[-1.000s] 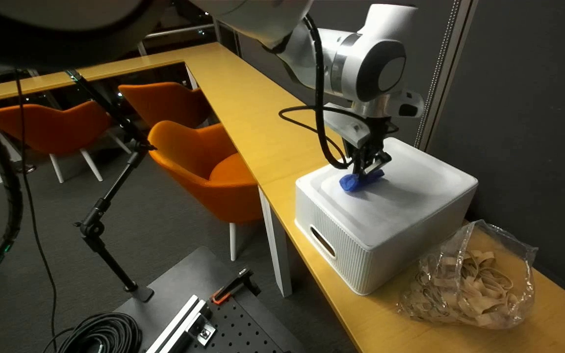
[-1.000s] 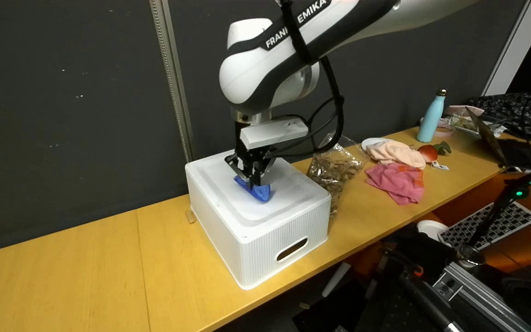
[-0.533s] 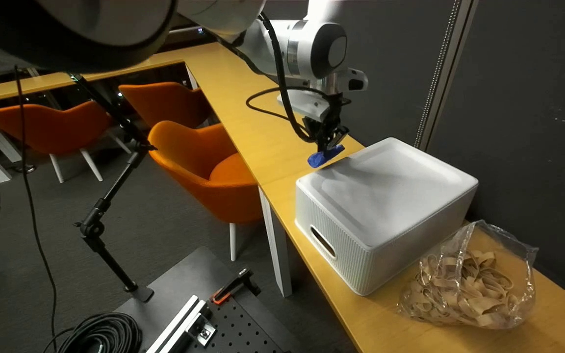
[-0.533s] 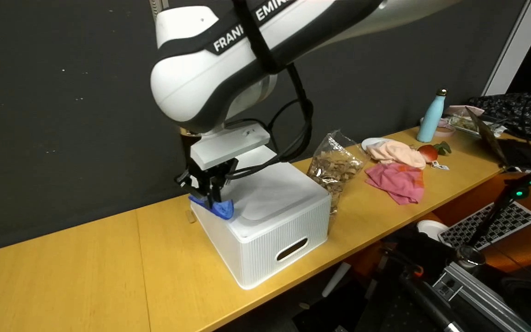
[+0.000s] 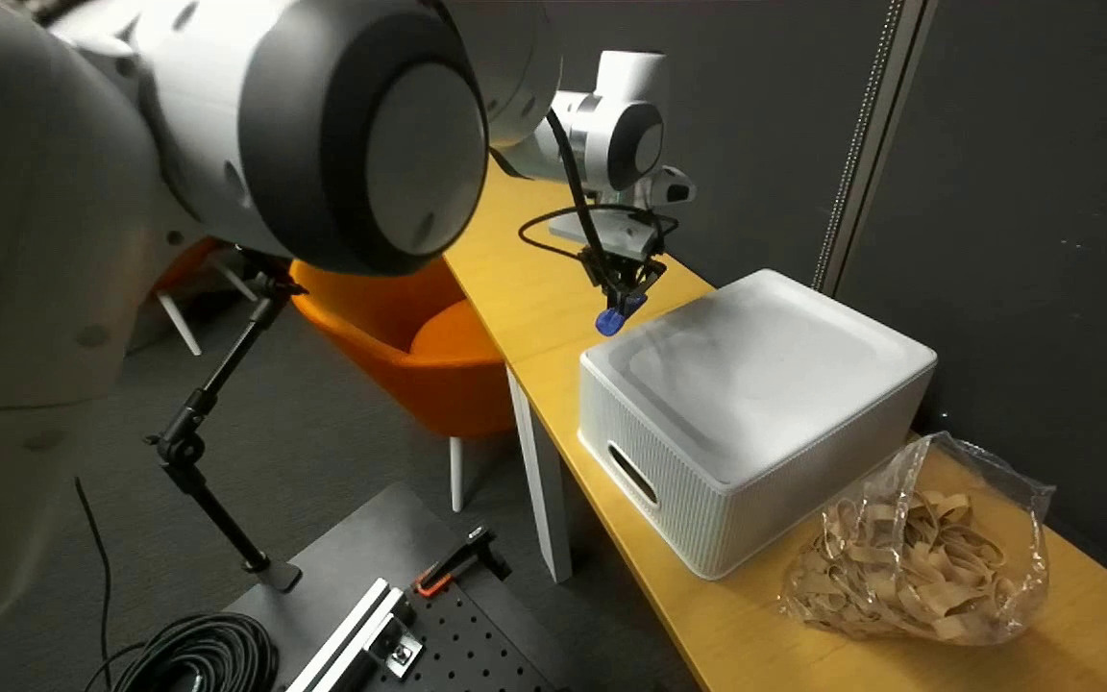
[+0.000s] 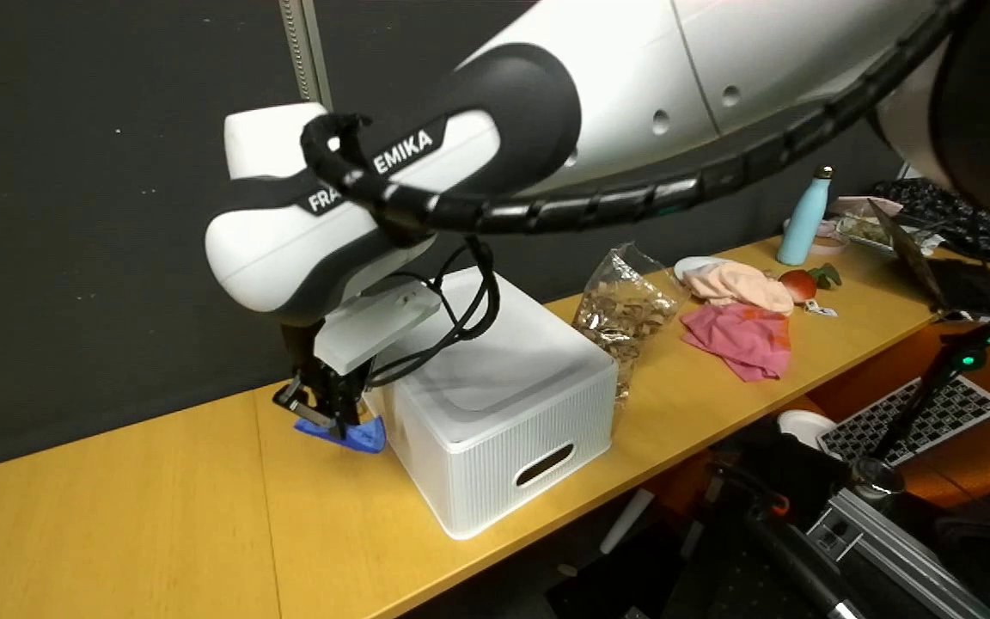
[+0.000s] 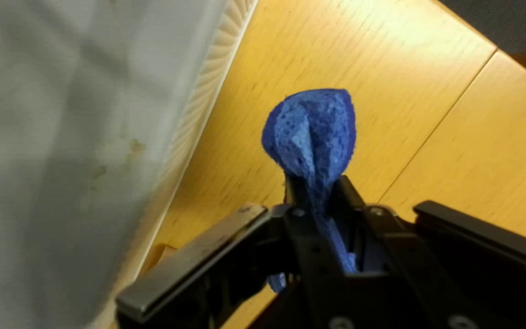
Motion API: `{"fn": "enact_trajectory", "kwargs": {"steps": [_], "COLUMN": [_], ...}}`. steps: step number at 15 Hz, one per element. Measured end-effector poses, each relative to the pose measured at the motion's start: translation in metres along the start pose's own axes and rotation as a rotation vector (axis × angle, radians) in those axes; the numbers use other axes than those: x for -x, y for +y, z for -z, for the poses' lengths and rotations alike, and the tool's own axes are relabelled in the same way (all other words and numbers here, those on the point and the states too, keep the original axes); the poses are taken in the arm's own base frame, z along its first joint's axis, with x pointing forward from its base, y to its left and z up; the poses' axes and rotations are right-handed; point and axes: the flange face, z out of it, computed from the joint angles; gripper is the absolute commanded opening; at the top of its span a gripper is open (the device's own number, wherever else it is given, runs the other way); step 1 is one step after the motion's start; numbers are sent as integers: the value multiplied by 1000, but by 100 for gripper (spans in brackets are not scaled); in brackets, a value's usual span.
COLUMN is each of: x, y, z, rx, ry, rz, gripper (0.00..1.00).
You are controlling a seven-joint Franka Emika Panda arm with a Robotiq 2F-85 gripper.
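- The claw (image 7: pixel 320 185) is clamped on a blue cloth (image 7: pixel 311 132). It pinches the middle, so both ends poke out. The cloth has tiny holes, like a sponge.
- The cloth is over the tabletop (image 6: pixel 168 516), just beside one long side of the white box (image 6: pixel 529 447). That is the side away from the clear bag (image 5: pixel 991 481). I can't tell if the cloth touches the wood.
- What could go wrong: the cloth is soft and the pinch is narrow, so it could twist or slip out if an end snags on the box.
- The claw is close to the box too. A sideways swing while low could knock the box into the bag, or push a corner past the tabletop's front edge, since the end with the hole sits near that edge.
- The box has bumpy sides and a shallow dip on top, with small brown marks (image 7: pixel 134 148) there. Its hole looks dark, so I can't tell what is inside.
- The bag sits by the box's other long side. It is see-through and holds lots of curly tan bands (image 5: pixel 947 567).
- Farther along, near the tabletop's back edge, a blue bottle (image 6: pixel 803 225) stands with its cap on. I can't see inside it.
- What looks like a white plate (image 6: pixel 693 264) is partly under a peach cloth (image 6: pixel 744 288).
- A pink cloth (image 6: pixel 744 340) lies closer to the front edge.
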Motion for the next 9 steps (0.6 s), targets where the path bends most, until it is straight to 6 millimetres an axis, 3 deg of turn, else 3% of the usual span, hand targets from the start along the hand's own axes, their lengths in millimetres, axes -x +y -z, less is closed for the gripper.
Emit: {"fn": "enact_trajectory", "kwargs": {"steps": [2,3,4,6,9], "x": [-9,-13,-16,-21,-29], "y": [-2,-4,-5,-8,-11], "z": [-17,-23,-27,-31,-26], "rx": [-9,-14,-17,-20,-21], "ry": [-6,-12,-16,-21,-8], "rz": [48,66,82,105,116], "gripper": [5,15,43,43,63]}}
